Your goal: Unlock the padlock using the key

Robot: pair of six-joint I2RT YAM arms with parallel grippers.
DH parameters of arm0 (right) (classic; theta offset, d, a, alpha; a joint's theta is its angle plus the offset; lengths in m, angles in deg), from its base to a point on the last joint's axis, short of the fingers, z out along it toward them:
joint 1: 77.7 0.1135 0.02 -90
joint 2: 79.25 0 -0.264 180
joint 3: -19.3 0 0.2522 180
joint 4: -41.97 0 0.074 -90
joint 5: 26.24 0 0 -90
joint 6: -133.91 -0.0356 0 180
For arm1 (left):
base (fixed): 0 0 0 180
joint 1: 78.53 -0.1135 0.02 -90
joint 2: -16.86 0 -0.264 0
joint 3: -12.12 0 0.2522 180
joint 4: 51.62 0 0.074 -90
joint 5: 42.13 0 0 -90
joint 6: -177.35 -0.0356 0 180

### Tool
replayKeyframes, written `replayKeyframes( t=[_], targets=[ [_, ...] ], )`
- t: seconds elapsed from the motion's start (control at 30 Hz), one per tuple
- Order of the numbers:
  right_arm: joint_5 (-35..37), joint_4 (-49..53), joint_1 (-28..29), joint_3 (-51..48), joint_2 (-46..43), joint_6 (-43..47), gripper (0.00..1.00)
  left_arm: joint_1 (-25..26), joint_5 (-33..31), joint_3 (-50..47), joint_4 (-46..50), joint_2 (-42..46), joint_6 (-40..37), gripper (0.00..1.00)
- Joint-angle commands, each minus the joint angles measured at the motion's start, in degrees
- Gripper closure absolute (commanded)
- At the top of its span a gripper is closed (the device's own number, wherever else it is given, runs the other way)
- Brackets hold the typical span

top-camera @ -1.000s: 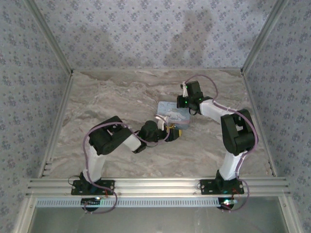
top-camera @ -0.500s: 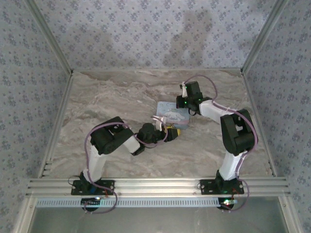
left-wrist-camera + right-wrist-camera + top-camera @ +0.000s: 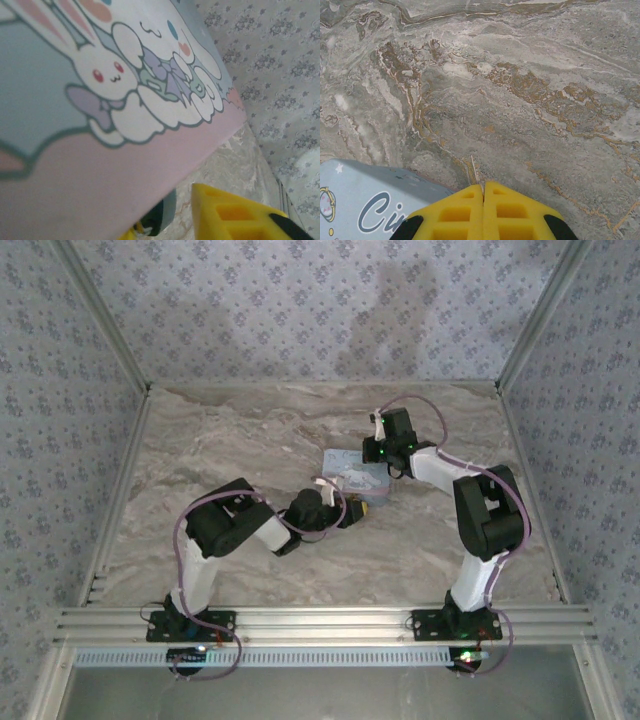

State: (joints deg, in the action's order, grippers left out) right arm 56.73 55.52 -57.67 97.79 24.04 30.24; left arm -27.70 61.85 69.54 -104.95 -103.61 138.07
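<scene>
The padlock (image 3: 161, 217) is a small dark bluish shape peeking out under the near edge of the light-blue cartoon tin (image 3: 125, 100). It sits between my left gripper's (image 3: 165, 211) yellow fingers (image 3: 235, 215). Bare marble shows between it and the right-hand finger, and the other finger is mostly hidden by the tin. From above, the left gripper (image 3: 357, 508) is at the tin's (image 3: 352, 476) near side. My right gripper (image 3: 483, 186) is shut, with the thin metal key (image 3: 474, 170) poking out edge-on between its pads. It hovers just past the tin's far corner (image 3: 355, 205).
The marble table (image 3: 250, 440) is walled by patterned panels at the back and sides. The right arm's wrist (image 3: 378, 452) is close over the tin's far right side, and both forearms crowd the middle of the table.
The left wrist has shifted slightly along the tin's near edge and the tin has been nudged a little. The right arm has stayed where it was.
</scene>
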Motion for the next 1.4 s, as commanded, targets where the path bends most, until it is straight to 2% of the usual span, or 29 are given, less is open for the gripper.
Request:
replayKeyframes(
  t=[0.0,0.17,0.23,0.4,0.5,0.9,1.13,1.37],
  targets=[
    [-0.4,2.5,0.8,-1.4,0.0,-0.4,1.0,-0.9,0.9,0.7,4.4,-2.2,3.0,0.68],
    [-0.5,2.0,0.7,-2.3,-0.2,-0.5,1.0,-1.5,1.9,0.7,6.0,-1.7,3.2,0.69],
    [-0.6,1.8,0.7,-2.5,-0.4,-0.5,1.0,-1.7,2.7,0.9,6.5,-1.6,2.9,0.77],
    [-1.0,1.4,0.0,-3.1,-2.2,-0.7,1.0,-2.2,5.2,0.9,9.2,-0.8,3.5,0.82],
    [-1.3,1.4,-0.8,-3.4,-3.7,-0.8,1.0,-2.7,6.5,0.7,11.6,0.2,3.1,0.88],
    [-5.1,-0.3,-5.5,-6.9,-11.8,-3.1,1.0,-4.6,14.2,3.3,28.6,6.0,2.6,0.89],
    [-17.5,-5.5,-8.6,-16.1,-25.1,-9.2,1.0,-5.6,17.4,7.0,36.6,9.1,3.1,0.89],
    [-29.6,-12.0,-10.7,-30.5,-43.1,-17.4,1.0,-6.4,18.5,8.9,37.0,10.6,5.9,0.9]
  ],
)
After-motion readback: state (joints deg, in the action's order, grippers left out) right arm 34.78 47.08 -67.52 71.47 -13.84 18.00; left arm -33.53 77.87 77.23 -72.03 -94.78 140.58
